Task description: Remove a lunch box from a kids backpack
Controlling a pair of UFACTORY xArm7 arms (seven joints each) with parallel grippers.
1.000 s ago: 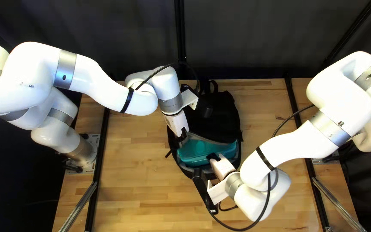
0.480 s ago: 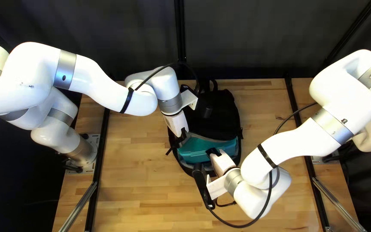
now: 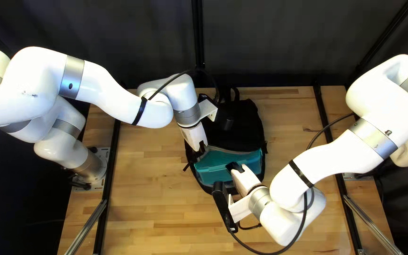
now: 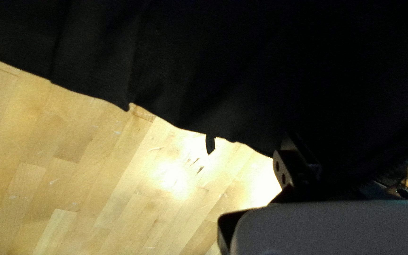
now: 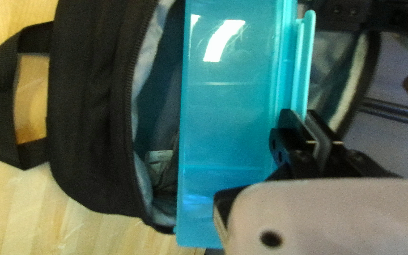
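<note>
Right fingers (image 3: pixel 233 166) round glossy lunchbox ridge (image 5: pixel 303 71)

Dk curtain (image 3: pixel 270 42) behind wood tbl (image 3: pixel 157 208) — blk rails (image 3: pixel 111 165) nr both sides — bright glare (image 4: pixel 173 174) on tbl, L wrist view.

Left arm (image 3: pixel 119 101) is reaching in from worktop's (image 3: pixel 152 189) left edge, left gripper (image 3: pixel 200 148) angling nearward. Right arm (image 3: pixel 331 160) is reaching from right edge; right gripper (image 3: pixel 232 166) is pinching, fingers sitting close.
</note>
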